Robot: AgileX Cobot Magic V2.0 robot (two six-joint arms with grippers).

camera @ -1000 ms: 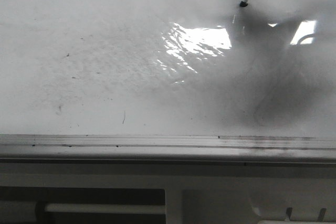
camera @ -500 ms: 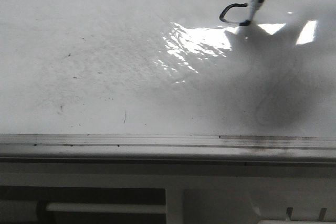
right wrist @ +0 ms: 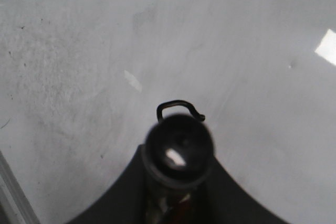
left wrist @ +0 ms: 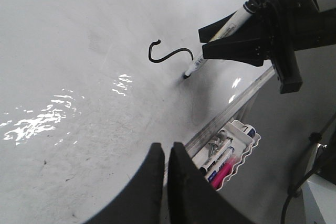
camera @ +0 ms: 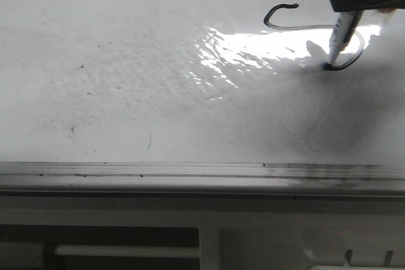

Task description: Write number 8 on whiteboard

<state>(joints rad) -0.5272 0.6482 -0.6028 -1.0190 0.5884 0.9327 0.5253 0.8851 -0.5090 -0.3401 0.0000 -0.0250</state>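
Note:
The whiteboard [camera: 126, 61] is glossy white with faint specks. On it is a thin black line of the number 8 [camera: 273, 22]: a hooked end, a long stroke, then a curve round to the marker tip. It also shows in the left wrist view [left wrist: 167, 53] and the right wrist view [right wrist: 177, 104]. My right gripper [camera: 354, 1] is at the far right, shut on a white marker [camera: 338, 39] whose black tip touches the board. My left gripper [left wrist: 167, 153] is shut and empty, above the board near its rail.
A silvery metal rail [camera: 190, 170] borders the board's near edge, with a white cabinet with slots [camera: 253, 232] below it. A white tray [left wrist: 239, 148] with several markers sits beyond the rail. Bright glare [camera: 240, 45] lies on the board.
The right gripper and marker have moved right and toward the near edge. The black line has grown from nothing to a hook, a long stroke and a curve.

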